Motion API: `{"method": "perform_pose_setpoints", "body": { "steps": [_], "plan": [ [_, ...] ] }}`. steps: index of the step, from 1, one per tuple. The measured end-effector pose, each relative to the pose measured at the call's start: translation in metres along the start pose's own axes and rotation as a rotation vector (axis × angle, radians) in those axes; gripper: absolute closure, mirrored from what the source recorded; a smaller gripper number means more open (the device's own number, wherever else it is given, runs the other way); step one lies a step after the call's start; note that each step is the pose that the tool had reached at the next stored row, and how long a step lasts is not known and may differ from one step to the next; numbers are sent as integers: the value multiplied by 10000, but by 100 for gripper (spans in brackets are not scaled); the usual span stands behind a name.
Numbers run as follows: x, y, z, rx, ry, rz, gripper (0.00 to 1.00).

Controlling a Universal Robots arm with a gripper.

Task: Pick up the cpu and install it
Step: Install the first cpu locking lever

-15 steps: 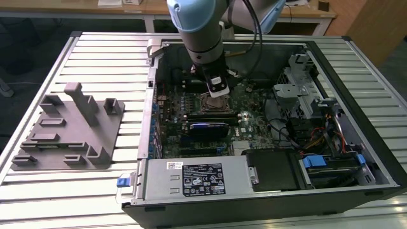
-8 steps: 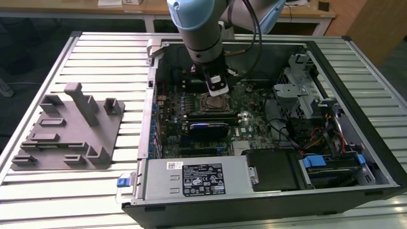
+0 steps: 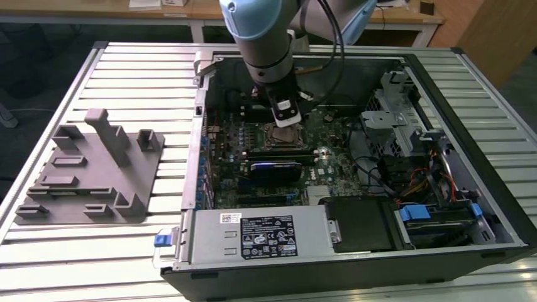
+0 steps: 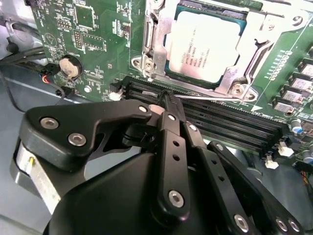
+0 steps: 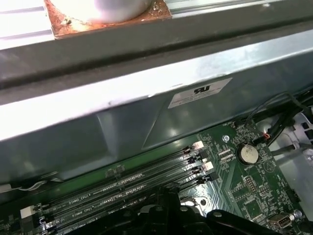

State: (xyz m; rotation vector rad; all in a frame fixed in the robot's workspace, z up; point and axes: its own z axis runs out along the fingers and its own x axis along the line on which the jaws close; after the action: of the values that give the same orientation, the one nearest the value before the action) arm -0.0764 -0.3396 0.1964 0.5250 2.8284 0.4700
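I see the cpu [image 4: 208, 46] sitting flat in the motherboard socket [image 4: 156, 54], apparently already seated. My gripper [image 4: 168, 105] hovers just beside it over the memory slots [image 4: 230, 122], fingers together, holding nothing.

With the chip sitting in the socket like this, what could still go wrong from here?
The cpu lies in the socket, whose metal frame does not cover it, so a knock might shift it. The end effector, fingers shut and empty, sits just above the memory slots; a careless move could scrape them or the thin lever beside them.
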Motion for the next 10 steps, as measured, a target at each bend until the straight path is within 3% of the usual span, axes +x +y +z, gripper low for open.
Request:
{"method": "perform_pose_setpoints", "body": {
  "steps": [10],
  "plan": [
    [46, 18, 18, 156, -80, -66, 89]
  ]
}}
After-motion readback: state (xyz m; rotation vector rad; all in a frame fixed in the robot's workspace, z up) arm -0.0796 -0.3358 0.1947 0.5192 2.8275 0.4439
